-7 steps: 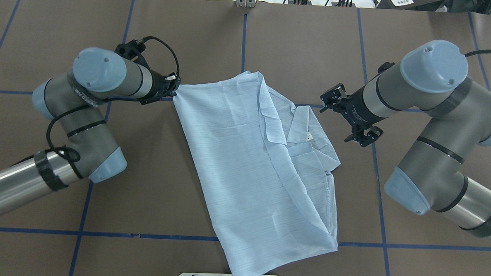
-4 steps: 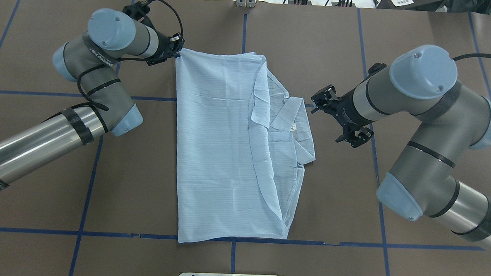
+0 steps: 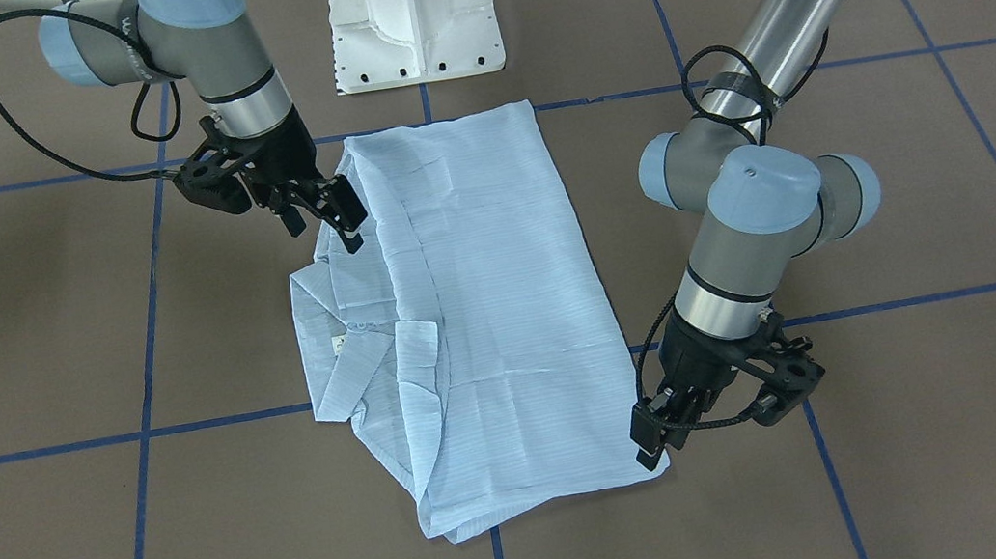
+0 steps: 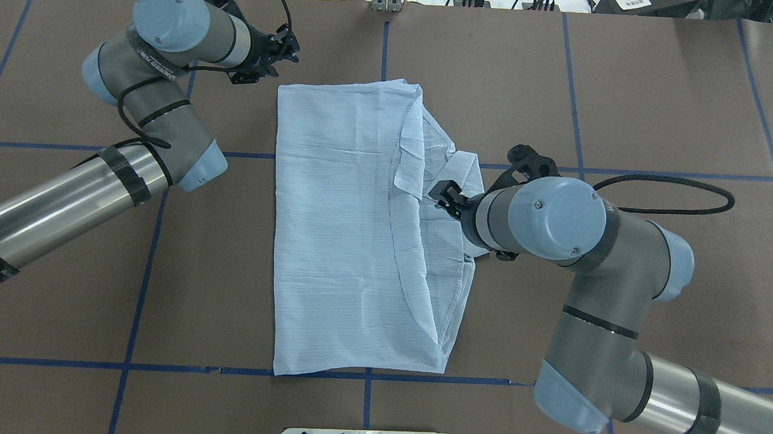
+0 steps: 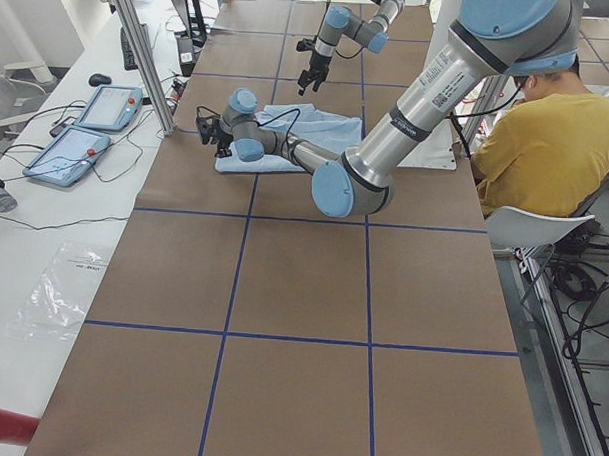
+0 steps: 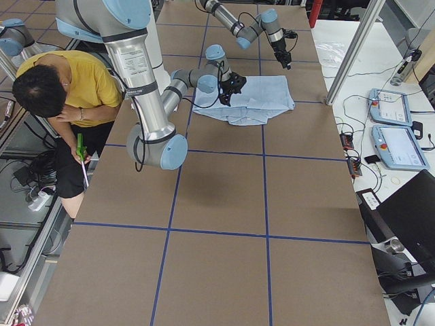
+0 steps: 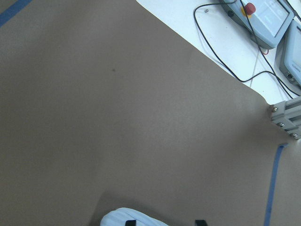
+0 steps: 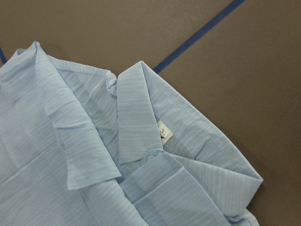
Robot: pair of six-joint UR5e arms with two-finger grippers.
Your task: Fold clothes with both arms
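The left gripper hangs spread and empty just off a corner of the shirt. The right gripper is spread too, low over the collar and its white label. The shirt lies flat on the brown table, folded lengthwise.

A yellow-shirted person sits beside the brown table.

Bare mat rings shirt; right pincer overhangs collar.
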